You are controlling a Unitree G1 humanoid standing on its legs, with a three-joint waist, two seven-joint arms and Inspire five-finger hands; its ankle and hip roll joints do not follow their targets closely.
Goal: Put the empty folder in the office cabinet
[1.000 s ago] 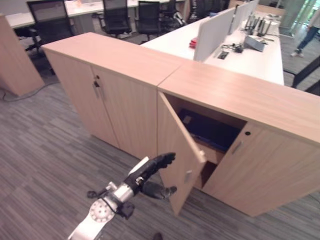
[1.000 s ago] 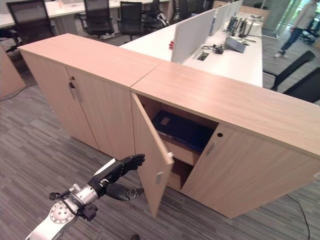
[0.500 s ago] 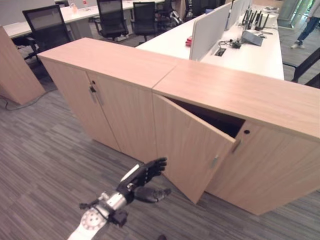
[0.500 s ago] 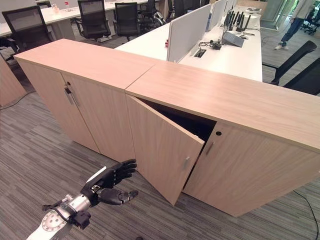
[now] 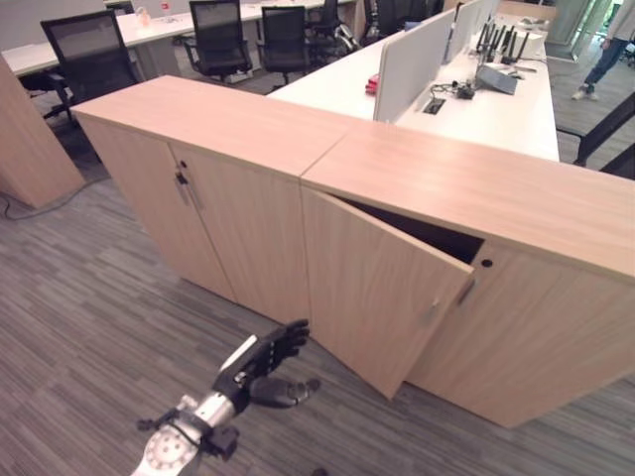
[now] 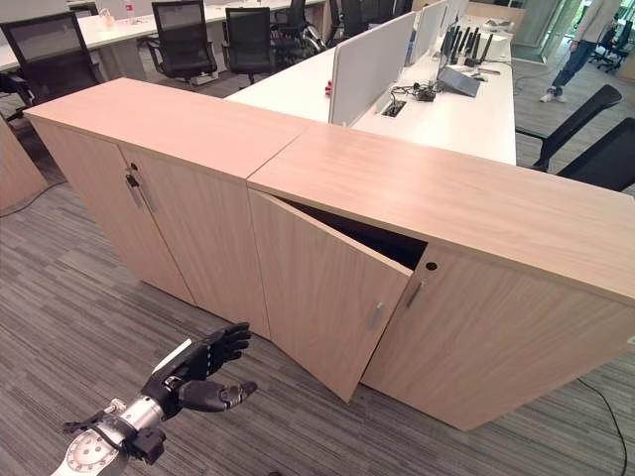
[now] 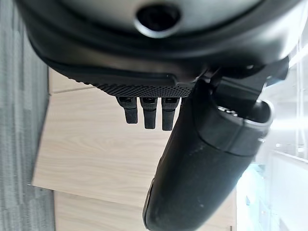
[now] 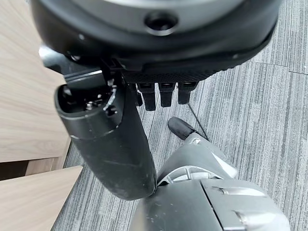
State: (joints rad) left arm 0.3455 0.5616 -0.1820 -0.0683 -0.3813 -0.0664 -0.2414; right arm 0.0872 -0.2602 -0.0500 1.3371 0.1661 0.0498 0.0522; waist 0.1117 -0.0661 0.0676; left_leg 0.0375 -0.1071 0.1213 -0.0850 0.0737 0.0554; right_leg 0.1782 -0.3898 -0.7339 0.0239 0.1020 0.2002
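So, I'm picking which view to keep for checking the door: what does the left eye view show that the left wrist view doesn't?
Left eye view alone: the whole cabinet, its door standing ajar, desks and office chairs behind. Left wrist view alone: the left hand from close up, fingers straight, holding nothing. Both show that hand and light wood cabinet panels.

Behind it all, a long white worktop (image 6: 466,109) carries a grey divider screen (image 6: 369,55) and a red item (image 5: 371,85). Black office chairs (image 5: 220,38) sit upper left, grey striped carpet (image 5: 89,307) everywhere below.
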